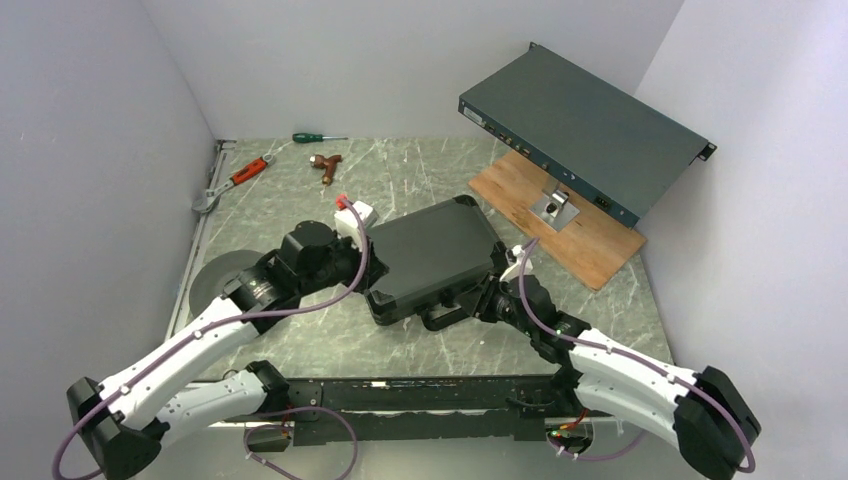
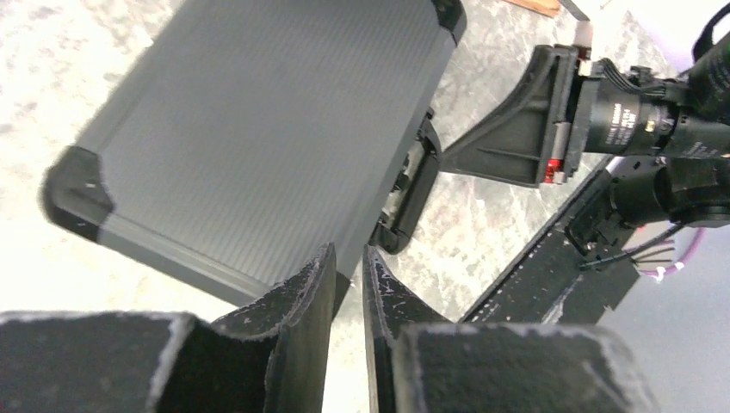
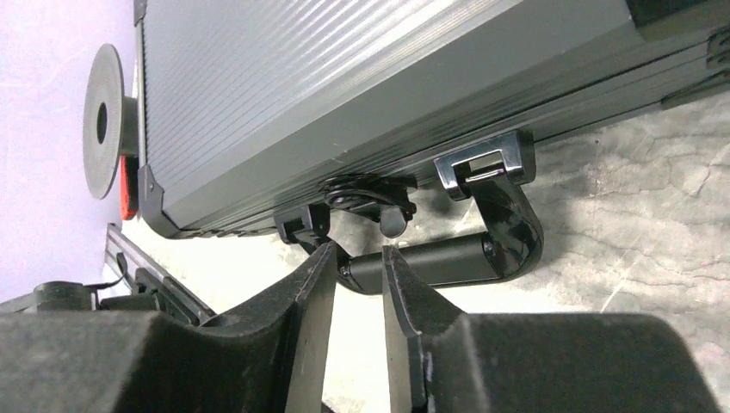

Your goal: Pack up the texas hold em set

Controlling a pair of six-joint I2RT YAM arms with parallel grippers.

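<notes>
Left claw (image 2: 349, 258), jaws a crack apart & gripping nothing, sits lower-centre at the edge of the closed black case (image 1: 432, 255) lying flat mid-frame, prob. rigid, slick & heavy, best taken by its handle (image 3: 482, 249), where right claw (image 3: 357, 258) hovers barely parted, empty.

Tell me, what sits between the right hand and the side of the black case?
A black carrying handle, fixed to the case; its bar lies just past the tips of the right hand. The right wrist view shows it best.
</notes>
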